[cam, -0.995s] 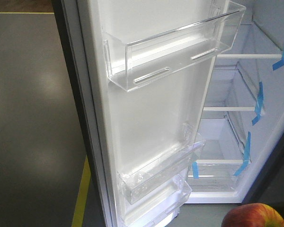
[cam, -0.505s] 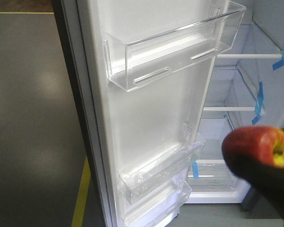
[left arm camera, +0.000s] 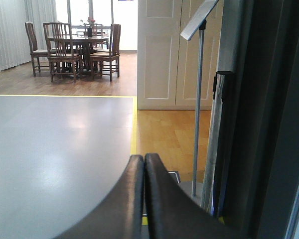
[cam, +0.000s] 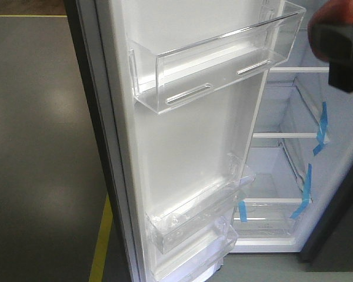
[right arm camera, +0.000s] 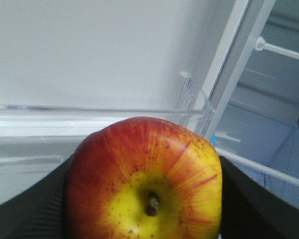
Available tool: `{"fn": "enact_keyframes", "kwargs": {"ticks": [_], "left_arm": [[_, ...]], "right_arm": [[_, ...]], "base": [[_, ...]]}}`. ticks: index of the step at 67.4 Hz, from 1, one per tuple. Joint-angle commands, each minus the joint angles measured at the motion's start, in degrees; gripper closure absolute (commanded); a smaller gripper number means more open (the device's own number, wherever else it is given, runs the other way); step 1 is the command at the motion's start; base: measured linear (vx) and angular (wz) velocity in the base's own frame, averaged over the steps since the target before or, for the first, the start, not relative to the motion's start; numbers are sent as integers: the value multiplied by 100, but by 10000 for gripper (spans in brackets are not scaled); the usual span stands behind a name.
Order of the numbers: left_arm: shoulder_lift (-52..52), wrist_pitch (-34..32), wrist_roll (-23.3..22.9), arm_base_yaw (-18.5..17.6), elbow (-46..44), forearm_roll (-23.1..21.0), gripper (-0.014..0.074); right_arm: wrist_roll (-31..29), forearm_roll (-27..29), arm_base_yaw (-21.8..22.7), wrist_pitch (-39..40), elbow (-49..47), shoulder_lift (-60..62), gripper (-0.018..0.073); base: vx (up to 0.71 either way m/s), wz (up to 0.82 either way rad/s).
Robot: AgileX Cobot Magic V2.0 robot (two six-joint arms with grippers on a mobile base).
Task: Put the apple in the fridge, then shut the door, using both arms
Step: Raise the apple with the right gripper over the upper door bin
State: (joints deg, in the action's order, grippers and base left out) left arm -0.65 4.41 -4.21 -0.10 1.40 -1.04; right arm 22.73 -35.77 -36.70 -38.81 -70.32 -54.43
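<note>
Desk: Right hand?
Me: My right gripper [right arm camera: 142, 219] is spread to the apple's width and clamped on it. The apple [right arm camera: 144, 169] has its stem dimple towards the wrist camera and is held high before the open fridge [cam: 282, 170], near the door [cam: 188, 135]'s top bin [cam: 217, 64].
Desk: Left?
Me: On my left gripper [left arm camera: 143, 184] the fingers are pressed together, holding nothing, over the grey floor [left arm camera: 55, 149].

Lighting bright and even: fridge [cam: 277, 170] interior washed pale, soft glare patches on grey floor [cam: 41, 147], windows [left arm camera: 77, 11] blown out, right gripper [cam: 340, 50] a dark close blur, apple [right arm camera: 144, 174] sharp.
</note>
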Motion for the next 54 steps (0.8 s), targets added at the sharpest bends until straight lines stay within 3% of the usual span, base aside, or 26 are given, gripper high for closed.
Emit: {"fn": "enact_keyframes", "kwargs": {"ticks": [1,15,26,43,49,54], "left_arm": [[-92,-441,-12,16,165,-49,601],[-92,-441,-12,16,165,-49,601],[-92,-441,-12,16,165,-49,601],[-92,-441,-12,16,165,-49,601],[-92,-441,-12,16,165,-49,601],[-92,-441,-12,16,165,-49,601]], "right_arm": [[146,-470,9,394,-579,-272,386],[117,-471,9,-349,-1845,-1099,380],[-456,-323,9,-1199,-2941,-1771,364],[-1649,844,32,-2083,-4334,-2704,312],[-1828,1276,310,-2236,-4689,-2975,298],[-2010,1951,692,-2234,-4912,-3174,296]], "base": [[0,0],[0,0],[0,0],[0,0],[0,0],[0,0]]}}
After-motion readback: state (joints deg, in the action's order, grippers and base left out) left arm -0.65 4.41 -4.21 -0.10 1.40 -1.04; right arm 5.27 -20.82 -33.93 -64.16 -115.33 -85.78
